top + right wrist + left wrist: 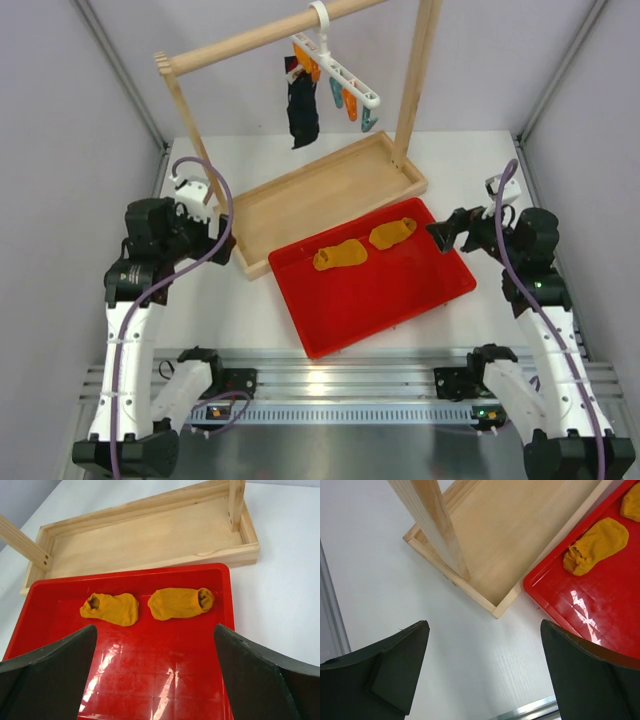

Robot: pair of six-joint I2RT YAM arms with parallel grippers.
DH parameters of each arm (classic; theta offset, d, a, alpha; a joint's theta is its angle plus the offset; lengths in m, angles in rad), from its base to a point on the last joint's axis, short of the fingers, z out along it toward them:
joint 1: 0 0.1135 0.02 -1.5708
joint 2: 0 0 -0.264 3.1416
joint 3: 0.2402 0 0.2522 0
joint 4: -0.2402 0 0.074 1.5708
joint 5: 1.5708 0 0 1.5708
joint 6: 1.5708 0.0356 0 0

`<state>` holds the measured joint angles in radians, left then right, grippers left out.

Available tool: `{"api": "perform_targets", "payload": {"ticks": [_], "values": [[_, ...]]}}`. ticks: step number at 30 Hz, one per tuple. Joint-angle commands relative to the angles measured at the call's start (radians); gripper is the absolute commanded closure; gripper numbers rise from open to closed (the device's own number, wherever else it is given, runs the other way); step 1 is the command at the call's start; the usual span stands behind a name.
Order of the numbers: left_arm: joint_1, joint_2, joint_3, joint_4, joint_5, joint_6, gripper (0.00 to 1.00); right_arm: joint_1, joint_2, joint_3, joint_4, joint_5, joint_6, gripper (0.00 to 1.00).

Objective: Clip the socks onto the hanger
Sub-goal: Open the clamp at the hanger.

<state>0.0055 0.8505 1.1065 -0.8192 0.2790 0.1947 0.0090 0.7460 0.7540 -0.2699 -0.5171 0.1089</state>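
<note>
- Black fingers of the left hand stood spread wide, released, with nothing between them.
- Below that hand lay bare white worktop, just off the near corner of a shallow wooden base.
- An upright wooden post rose from the middle of the base's left end, beside the hand.
- To the hand's right, the corner of a red tray sat close against the wooden base.
- The right hand was also released, fingers wide apart and gripping nothing, hovering over the tray's right side and pointing across it.
- The socks lay inside the tray, in its far half near the wooden base. One sock was on the left and the other sock on the right.
- They lay flat, side by side with a small gap between them, toes towards each other and open cuffs turned outward. Neither hand touched them.
- Beyond the tray, the wooden base carried two posts and a rail across the top.
- The hanger, white with orange and teal clips, hung by its hook from the rail, sloping down to the right, well apart from the socks.
- A black sock dangled from the hanger's left end.
</note>
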Motion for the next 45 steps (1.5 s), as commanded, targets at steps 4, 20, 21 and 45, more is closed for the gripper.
{"api": "perform_targets", "payload": {"ticks": [4, 20, 21, 45], "values": [[-0.002, -0.073, -0.013, 0.058, 0.242, 0.130, 0.02, 0.008, 0.041, 0.016, 0.214, -0.099, 0.038, 0.00], [-0.249, -0.021, -0.039, 0.537, 0.488, 0.138, 0.02, 0.112, 0.485, 0.252, 0.829, -0.112, 0.167, 0.21], [-0.275, 0.002, -0.031, 0.543, 0.480, 0.155, 0.02, 0.118, 0.516, 0.301, 0.856, -0.115, 0.181, 0.25], [-0.395, 0.245, 0.108, 1.048, 0.178, -0.443, 0.02, 0.341, 0.935, 0.683, 1.138, -0.244, 0.264, 0.35]]}}
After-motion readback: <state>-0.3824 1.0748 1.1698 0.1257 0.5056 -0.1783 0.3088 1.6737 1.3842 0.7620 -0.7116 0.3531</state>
